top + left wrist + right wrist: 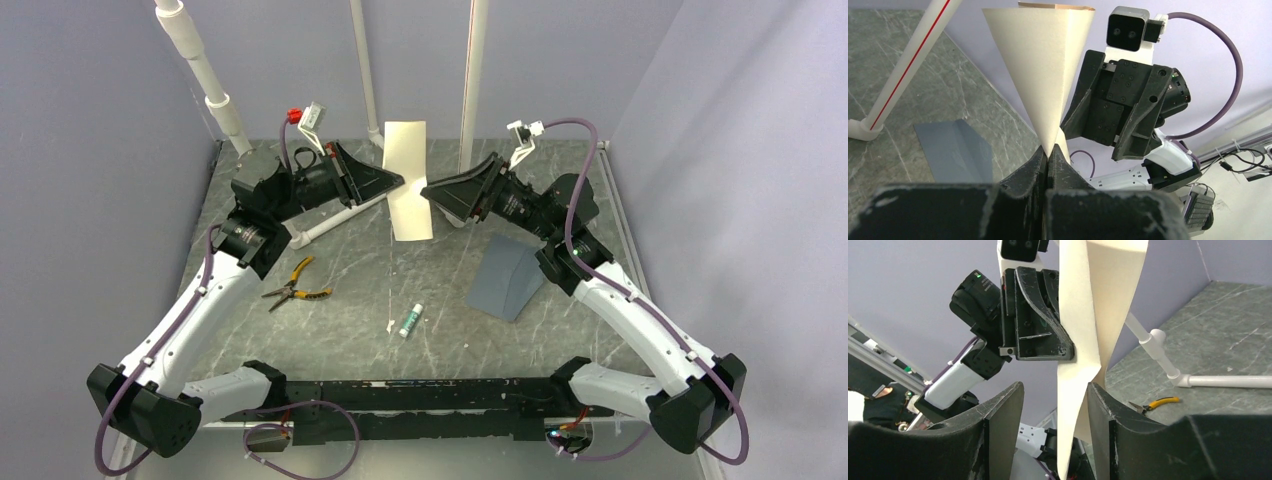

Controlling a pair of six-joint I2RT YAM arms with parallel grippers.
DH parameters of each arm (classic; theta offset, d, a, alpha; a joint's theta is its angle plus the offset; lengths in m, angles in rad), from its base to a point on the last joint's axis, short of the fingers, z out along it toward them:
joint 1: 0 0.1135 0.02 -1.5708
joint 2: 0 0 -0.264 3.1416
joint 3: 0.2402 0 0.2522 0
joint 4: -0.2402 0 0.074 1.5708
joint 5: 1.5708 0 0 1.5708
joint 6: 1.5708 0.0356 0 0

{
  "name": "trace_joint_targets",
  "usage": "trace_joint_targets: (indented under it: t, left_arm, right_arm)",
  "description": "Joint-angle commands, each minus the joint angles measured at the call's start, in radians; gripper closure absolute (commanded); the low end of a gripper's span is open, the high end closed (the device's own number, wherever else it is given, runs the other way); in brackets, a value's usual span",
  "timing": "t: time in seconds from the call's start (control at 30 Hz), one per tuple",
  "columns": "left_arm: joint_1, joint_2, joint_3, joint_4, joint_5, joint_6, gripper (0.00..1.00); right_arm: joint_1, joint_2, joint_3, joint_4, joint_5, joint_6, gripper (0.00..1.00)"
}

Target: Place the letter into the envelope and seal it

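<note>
two arms aloft, left end effector [1048, 157] tight on the letter [1043, 60], right end effector [1055, 389] agape around it

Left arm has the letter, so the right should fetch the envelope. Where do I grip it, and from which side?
Grip the envelope by its raised flap end, nearest the right gripper: it seems to lift off the table along a crease, while the rest lies flat. Come down from above, jaws across that edge.
</note>
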Motion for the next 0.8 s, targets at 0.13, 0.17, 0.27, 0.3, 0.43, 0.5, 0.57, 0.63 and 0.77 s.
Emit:
trace_joint_targets:
  t: [0.13,0.17,0.27,0.3,0.43,0.5,0.57,0.63,0.77]
  left_arm:
    - [0.0,-0.005,0.04,0.061,0.068,-0.019,0.95]
    - [0.0,-0.004,0.038,0.069,0.073,-0.022,0.94]
    - [0.0,0.003,0.037,0.096,0.087,-0.04,0.94]
    - [0.0,0.005,0.037,0.1,0.089,-0.043,0.94]
    - [0.0,0.006,0.042,0.1,0.087,-0.043,0.94]
    - [0.0,0.004,0.044,0.09,0.079,-0.036,0.94]
    - [0.0,0.003,0.045,0.087,0.075,-0.033,0.93]
    - [0.0,0.005,0.045,0.091,0.078,-0.033,0.92]
    - [0.0,0.008,0.061,0.059,0.068,-0.005,0.64]
  right_arm:
    - [-0.001,0.047,0.088,-0.011,-0.066,-0.043,0.43]
    - [-0.001,0.054,0.091,-0.006,-0.076,-0.038,0.43]
    - [-0.001,0.074,0.098,0.018,-0.104,-0.016,0.44]
    - [0.0,0.081,0.099,0.024,-0.115,-0.01,0.46]
    - [0.0,0.077,0.075,0.1,-0.133,0.023,0.62]
    - [0.0,0.07,0.073,0.095,-0.127,0.018,0.69]
    - [0.0,0.064,0.069,0.096,-0.124,0.017,0.77]
    - [0.0,0.064,0.072,0.097,-0.128,0.015,0.83]
    - [0.0,0.065,0.084,0.072,-0.116,-0.001,1.0]
